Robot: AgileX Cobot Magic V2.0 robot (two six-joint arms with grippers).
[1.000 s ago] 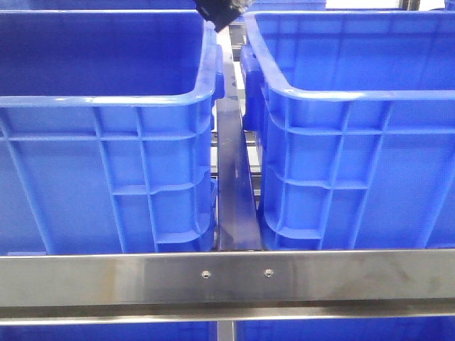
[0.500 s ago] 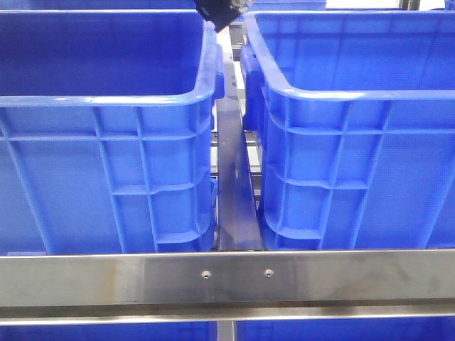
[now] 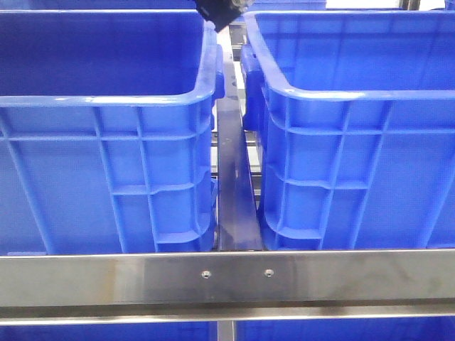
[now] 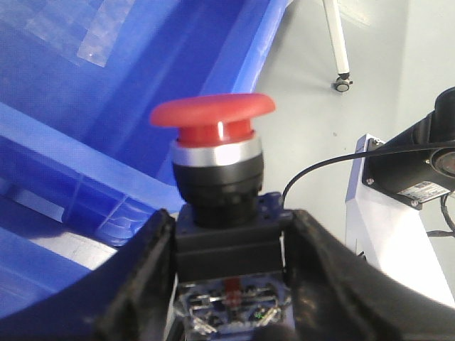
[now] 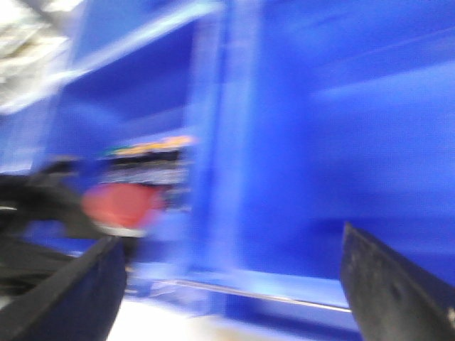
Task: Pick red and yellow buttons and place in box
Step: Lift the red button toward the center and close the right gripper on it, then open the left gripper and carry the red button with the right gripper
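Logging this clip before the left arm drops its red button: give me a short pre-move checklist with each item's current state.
1. Left gripper shut on the red button: ok, its black base sits between the fingers.
2. Button upright in the grip: ok.
3. Button over a blue crate: cannot tell; the front view shows only a dark arm part above the gap between the crates.
4. Right gripper open and holding nothing: ok, though the view is blurred.
5. Yellow button located: ok, blurred yellow-orange tops show in the crate behind the red button.
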